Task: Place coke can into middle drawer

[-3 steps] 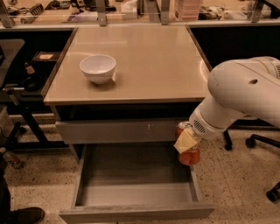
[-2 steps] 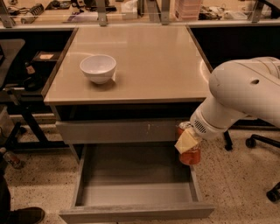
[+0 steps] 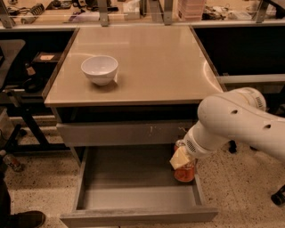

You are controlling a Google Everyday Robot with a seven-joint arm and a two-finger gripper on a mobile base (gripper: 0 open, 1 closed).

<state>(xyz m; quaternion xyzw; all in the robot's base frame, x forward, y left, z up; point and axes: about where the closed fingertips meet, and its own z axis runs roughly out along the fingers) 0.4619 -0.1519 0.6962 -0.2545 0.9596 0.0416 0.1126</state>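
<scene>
Much of the view is a workshop room with a speckled terrazzo floor [image 3: 240, 196], a cluttered bench [image 3: 133, 9] along the far wall, and dark frames and shelving at the left. At the centre stands a cabinet topped by a square, tan, glossy surface [image 3: 160, 58], seen from above and in front.

One thick white robot arm [image 3: 236, 120] reaches in from the right edge, bending down below the surface's front right corner.

Below the surface, the middle drawer [image 3: 129, 171] is pulled wide open toward the viewer, showing a smooth grey floor and sides. Just above it, a closed grey drawer front [image 3: 111, 132] carries small white scuff marks.

One white bowl [image 3: 99, 69] sits upright on the surface near its front left corner, well apart from the arm.

At the arm's tip, the gripper [image 3: 181, 158] hangs over the drawer's right rear corner, its pale fingers [image 3: 178, 159] pinching the coke can [image 3: 185, 173]. This red-orange can is inside the drawer opening, close to the right wall; whether it touches the drawer floor cannot be told.

One dark shoe [image 3: 26, 218] shows at the bottom left.
</scene>
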